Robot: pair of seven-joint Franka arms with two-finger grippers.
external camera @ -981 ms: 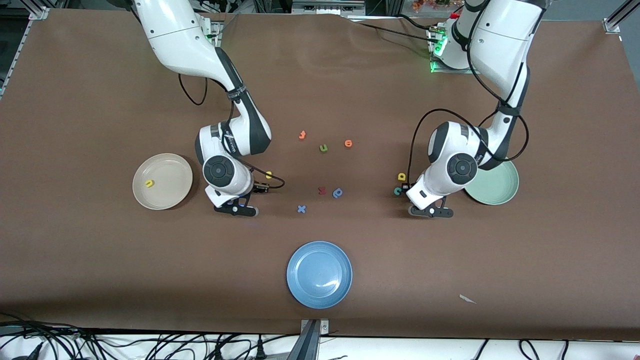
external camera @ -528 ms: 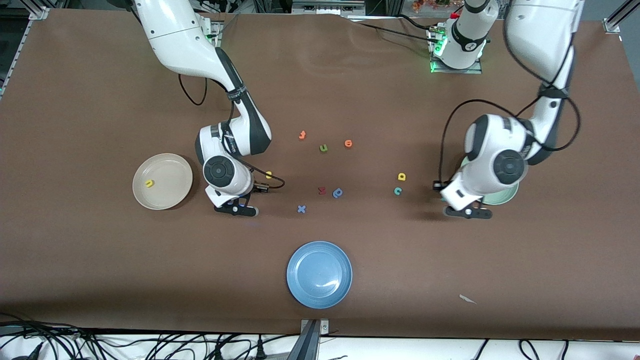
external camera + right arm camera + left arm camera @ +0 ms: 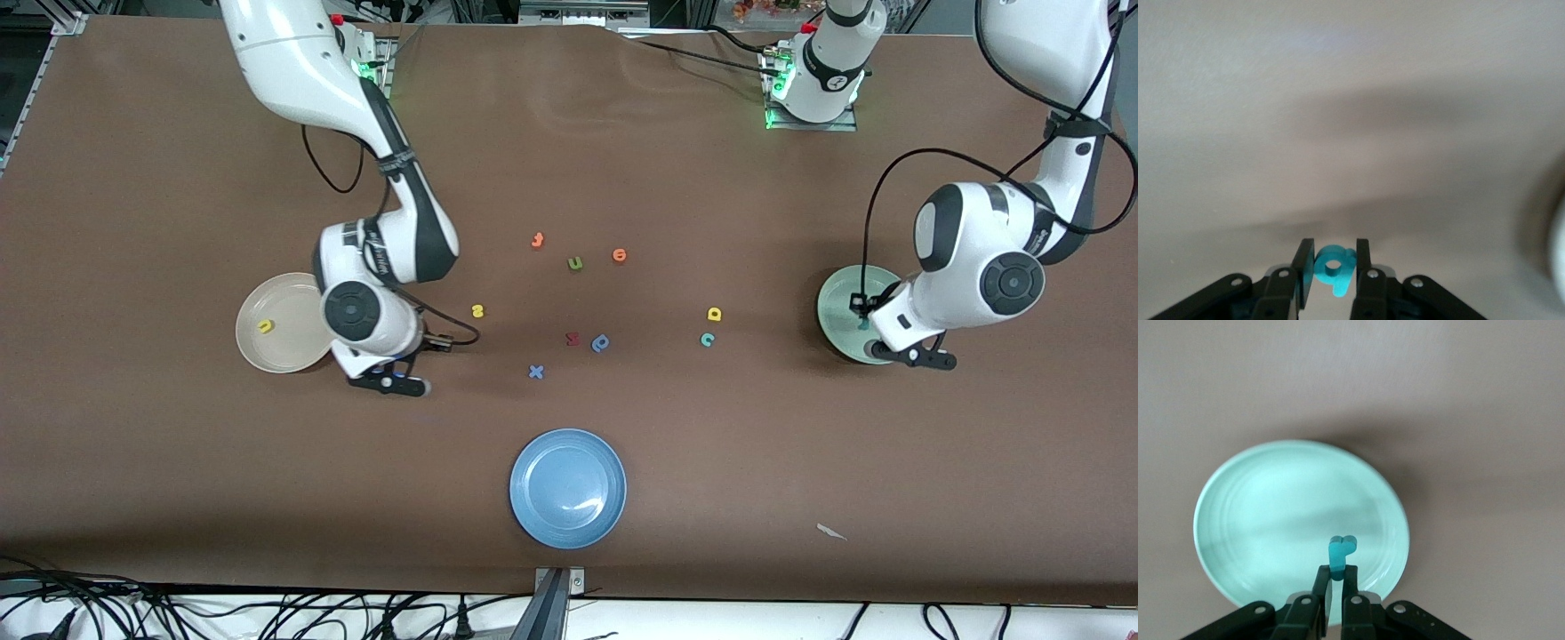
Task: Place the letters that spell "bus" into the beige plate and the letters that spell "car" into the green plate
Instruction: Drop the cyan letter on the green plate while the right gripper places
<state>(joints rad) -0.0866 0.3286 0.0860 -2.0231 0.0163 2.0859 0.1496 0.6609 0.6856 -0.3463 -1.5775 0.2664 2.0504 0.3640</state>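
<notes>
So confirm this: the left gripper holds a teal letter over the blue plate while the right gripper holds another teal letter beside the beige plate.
Not quite. The left gripper holds its teal letter over the green plate, not the blue plate; the left wrist view shows it. The rest stands: the right gripper holds another teal letter beside the beige plate.

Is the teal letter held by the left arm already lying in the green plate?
No, the left tool holds the teal letter in the air above the green plate.
</notes>
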